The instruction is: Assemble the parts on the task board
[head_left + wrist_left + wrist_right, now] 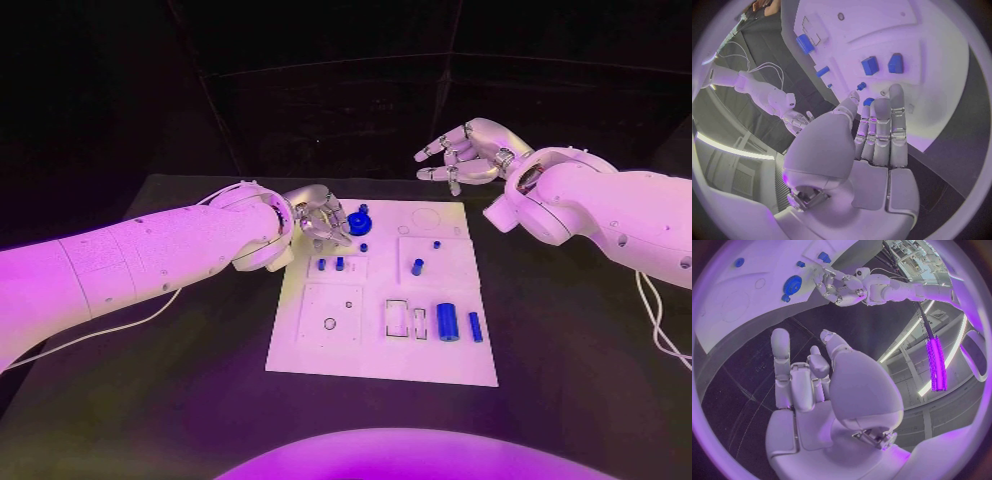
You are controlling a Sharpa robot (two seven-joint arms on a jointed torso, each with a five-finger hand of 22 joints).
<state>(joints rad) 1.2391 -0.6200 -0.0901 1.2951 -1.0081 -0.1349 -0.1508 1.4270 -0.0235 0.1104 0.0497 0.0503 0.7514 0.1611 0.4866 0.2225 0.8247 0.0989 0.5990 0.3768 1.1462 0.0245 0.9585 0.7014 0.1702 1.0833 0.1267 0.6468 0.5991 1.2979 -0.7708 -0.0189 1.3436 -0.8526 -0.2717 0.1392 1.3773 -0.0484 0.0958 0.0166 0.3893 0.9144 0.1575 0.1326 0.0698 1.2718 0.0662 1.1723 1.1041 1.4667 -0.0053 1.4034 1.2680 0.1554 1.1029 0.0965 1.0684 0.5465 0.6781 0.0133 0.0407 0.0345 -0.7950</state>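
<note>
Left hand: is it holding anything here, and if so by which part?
It is holding nothing. The left hand is at the blue gear-like part on the task board, but no grip shows.

One white task board [378, 350], approx nine blue parts [447, 321] on it, incl one round gear-like piece [358, 222], two robot hands [320, 218].

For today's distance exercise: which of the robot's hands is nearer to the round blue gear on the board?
Left. The left hand has its fingers right beside the blue gear; the right hand hovers beyond the task board, well away.
</note>
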